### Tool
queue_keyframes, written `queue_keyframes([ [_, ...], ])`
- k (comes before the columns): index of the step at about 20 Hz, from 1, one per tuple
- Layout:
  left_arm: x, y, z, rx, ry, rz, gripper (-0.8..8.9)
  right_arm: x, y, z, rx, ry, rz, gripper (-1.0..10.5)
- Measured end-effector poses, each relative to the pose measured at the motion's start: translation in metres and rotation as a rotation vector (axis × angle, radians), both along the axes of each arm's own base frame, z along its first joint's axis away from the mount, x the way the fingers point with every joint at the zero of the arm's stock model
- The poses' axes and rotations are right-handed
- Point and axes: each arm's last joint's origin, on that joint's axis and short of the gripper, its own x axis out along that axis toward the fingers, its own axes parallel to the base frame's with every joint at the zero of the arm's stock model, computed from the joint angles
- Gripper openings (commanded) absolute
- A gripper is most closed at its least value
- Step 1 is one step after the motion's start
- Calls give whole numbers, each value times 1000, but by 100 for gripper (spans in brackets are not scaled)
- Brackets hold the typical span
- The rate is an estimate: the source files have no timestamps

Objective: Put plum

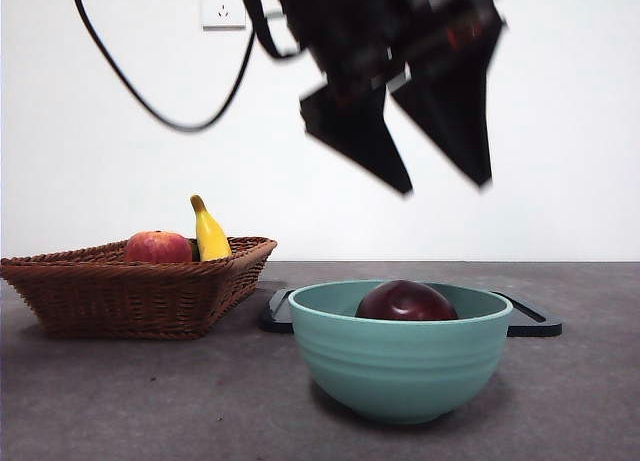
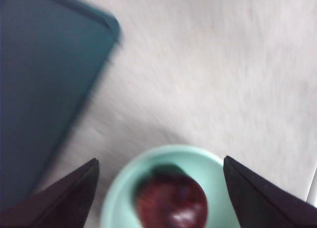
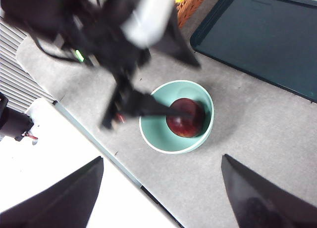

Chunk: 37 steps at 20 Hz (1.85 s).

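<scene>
Plum resting in green bowl w/ left claw spread wide & empty above it, right claw likewise wide, high up; prob. firm, smooth, slippery, so best gripped across widest part.

white wall | wall socket | grey tabletop

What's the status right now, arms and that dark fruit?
Left gripper open, empty, above the bowl. Right gripper open, waiting high. Plum sits in the bowl. Nothing in the way.
</scene>
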Motion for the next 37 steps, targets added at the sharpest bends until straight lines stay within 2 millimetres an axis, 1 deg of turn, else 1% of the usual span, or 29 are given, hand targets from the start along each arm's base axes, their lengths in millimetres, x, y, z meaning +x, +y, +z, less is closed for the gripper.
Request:
queue_keyframes([
  [2, 4, 16, 26, -64, -39, 44, 406, 0, 0, 0, 0, 0, 0, 379],
  [4, 7, 40, 53, -130, -86, 102, 406, 0, 0, 0, -14, -3, -13, 379],
  [5, 9, 55, 67, -159, -107, 139, 405, 0, 0, 0, -17, -4, -16, 379],
  [7, 10, 85, 86, -185, -129, 212, 405, 0, 0, 0, -17, -4, -16, 379],
  [9, 8, 112, 100, -197, -139, 283, 404, 0, 0, 0, -17, -4, -16, 379],
  [11, 3, 137, 111, -223, -118, 317, 404, 1, 0, 0, -16, -5, -16, 379],
  [12, 1, 146, 115, -239, -109, 328, 404, 1, 0, 0, -16, -7, -16, 379],
  [14, -5, 166, 113, -252, -87, 359, 404, 1, 0, 0, -15, -13, -16, 379],
  [15, -9, 173, 106, -251, -62, 367, 404, 1, 0, 0, -15, -12, -16, 379],
  [18, -21, 184, 77, -249, 40, 337, 404, 1, 0, 0, -15, -12, -16, 379],
  [21, -40, 191, 46, -260, 175, 268, 404, 1, -1, 0, -24, -15, -25, 379],
  [24, -54, 195, 26, -262, 315, 211, 402, 2, -1, 0, -49, -19, -48, 379],
  [26, -57, 196, 24, -260, 359, 176, 402, 3, -1, -1, -51, -14, -49, 379],
  [37, -57, 196, 24, -260, 350, 162, 402, 17, 2, -6, -64, 45, -48, 379],
])
